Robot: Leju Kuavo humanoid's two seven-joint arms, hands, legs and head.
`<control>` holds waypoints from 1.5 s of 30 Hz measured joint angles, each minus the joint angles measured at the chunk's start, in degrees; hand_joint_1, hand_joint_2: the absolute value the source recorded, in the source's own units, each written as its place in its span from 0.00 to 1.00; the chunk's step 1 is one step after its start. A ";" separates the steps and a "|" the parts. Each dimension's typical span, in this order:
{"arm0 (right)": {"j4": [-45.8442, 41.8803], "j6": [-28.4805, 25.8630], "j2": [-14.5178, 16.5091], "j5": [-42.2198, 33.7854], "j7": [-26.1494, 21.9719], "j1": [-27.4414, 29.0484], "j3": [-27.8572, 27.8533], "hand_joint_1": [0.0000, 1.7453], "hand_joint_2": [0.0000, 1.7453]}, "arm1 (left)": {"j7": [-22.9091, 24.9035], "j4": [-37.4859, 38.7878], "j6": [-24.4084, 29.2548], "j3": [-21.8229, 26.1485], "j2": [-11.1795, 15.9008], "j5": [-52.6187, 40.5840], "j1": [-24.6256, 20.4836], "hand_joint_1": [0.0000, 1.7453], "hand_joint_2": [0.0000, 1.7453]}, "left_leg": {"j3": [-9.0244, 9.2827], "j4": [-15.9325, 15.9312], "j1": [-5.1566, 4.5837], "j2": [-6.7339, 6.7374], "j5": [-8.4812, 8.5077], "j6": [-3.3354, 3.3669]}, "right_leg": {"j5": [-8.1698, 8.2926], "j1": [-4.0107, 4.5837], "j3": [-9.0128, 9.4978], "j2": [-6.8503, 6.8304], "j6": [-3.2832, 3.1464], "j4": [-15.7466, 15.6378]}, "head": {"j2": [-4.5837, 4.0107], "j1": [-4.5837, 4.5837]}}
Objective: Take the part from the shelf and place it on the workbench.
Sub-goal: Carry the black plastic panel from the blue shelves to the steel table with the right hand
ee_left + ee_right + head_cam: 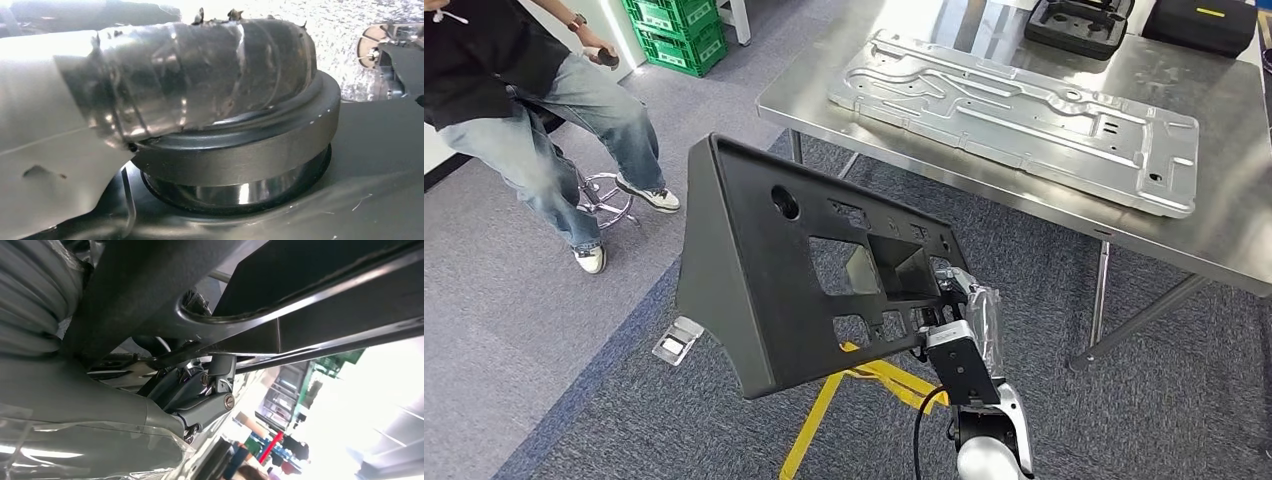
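Observation:
The part is a large black plastic panel (764,290) with several cut-outs, held up tilted over the carpet, in front of the steel workbench (1224,240). My right hand (961,322) grips the panel's lower right end; up close its fingers (202,395) wrap a bar of the panel (320,270). My left hand is hidden behind the panel in the head view. Its tape-wrapped thumb (190,75) lies over a round black collar (240,155) on the panel (380,140).
A stamped metal sheet (1014,110) covers much of the workbench, with black cases (1079,25) at its far edge. Yellow tape is stuck on the carpet under the panel. A person (534,100) sits on a stool at left, near green crates (674,30).

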 joint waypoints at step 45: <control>2.19 0.95 -0.71 -7.37 -0.79 -2.39 -1.66 1.00 1.00 | -0.02 -0.01 1.40 -0.14 0.92 -0.42 -0.54 0.00 0.00 | -4.19 10.79 -0.76 1.37 -6.77 -2.65 | 11.05 -0.36 5.65 -1.47 -2.70 -18.31 | 0.00 0.24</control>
